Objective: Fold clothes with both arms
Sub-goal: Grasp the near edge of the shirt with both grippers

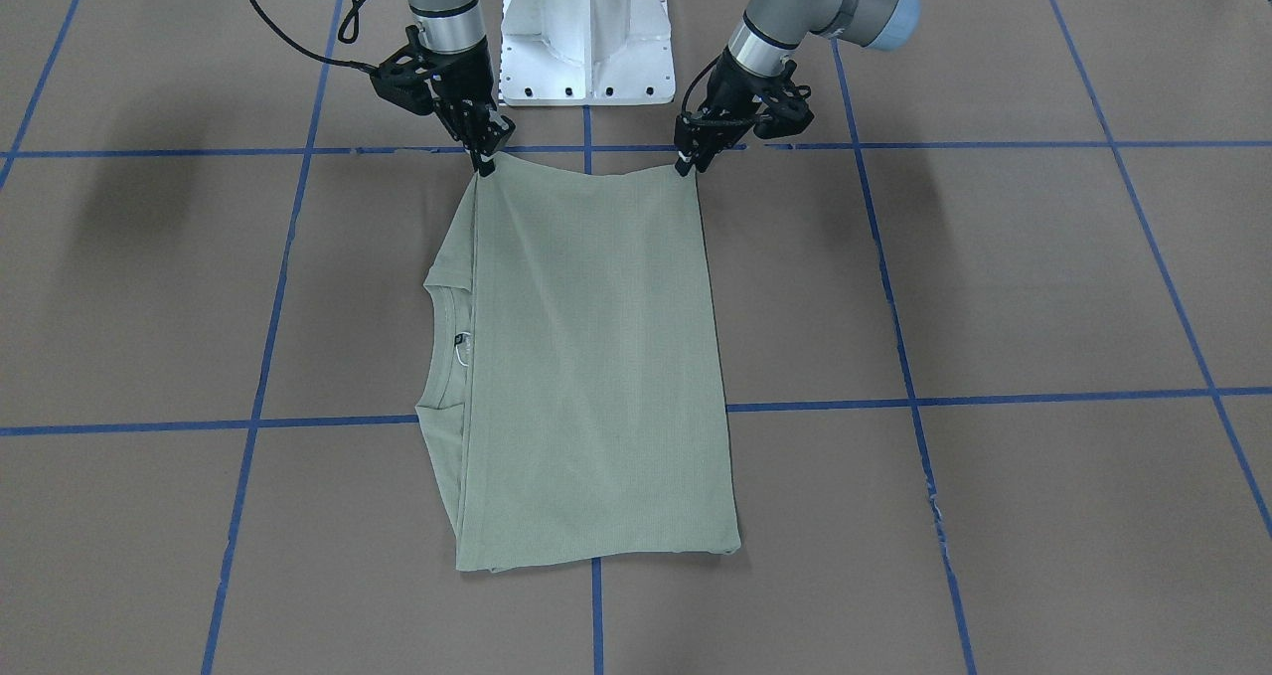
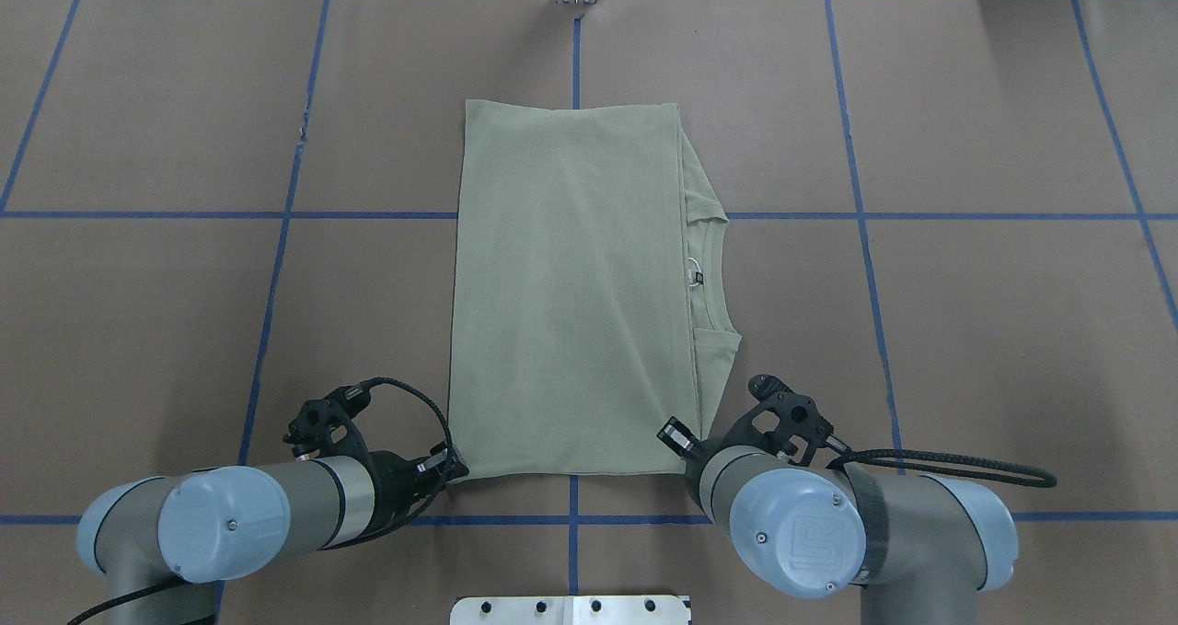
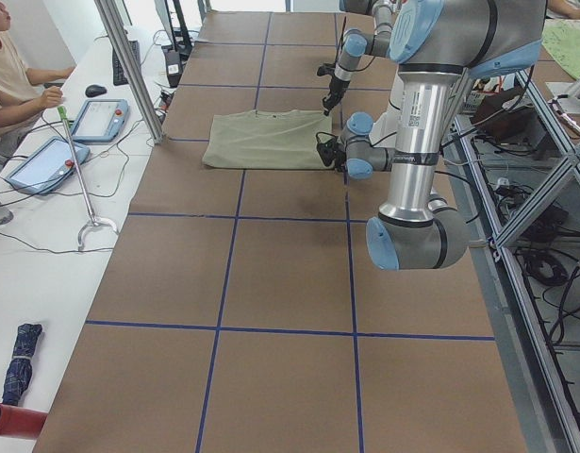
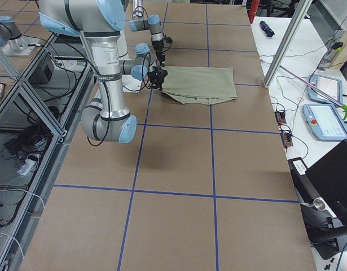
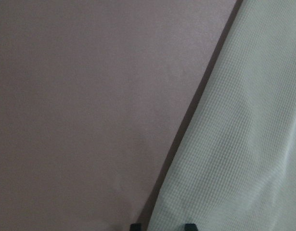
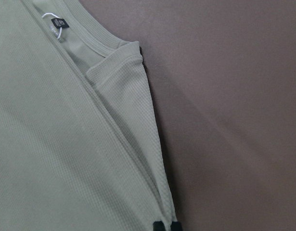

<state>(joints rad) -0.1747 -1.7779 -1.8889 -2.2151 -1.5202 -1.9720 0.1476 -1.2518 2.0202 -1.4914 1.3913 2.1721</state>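
Shirt (image 1: pixel 596 357) lies folded to a rectangle mid-table (image 1: pixel 994 277), straddling the blue tape cross (image 1: pixel 815 405). The neck opening (image 2: pixel 713 271) and black neck label (image 6: pixel 57 23) poke out along its right side. Both grippers sit at the corners of the edge near the robot, just in front of the white pedestal (image 1: pixel 586 29).

Right gripper (image 1: pixel 484 163): fingertips (image 6: pixel 158 225) pinched tight on the near right corner, with cloth bunching into them. You've got a grasp there.

Left gripper (image 1: pixel 686 166): on the near left corner. Its wrist camera shows the tips (image 5: pixel 135 225) spaced apart, shirt edge running between them, dark gap beside one tip. It's part open, not clamped.

The far edge rests flat on the table.
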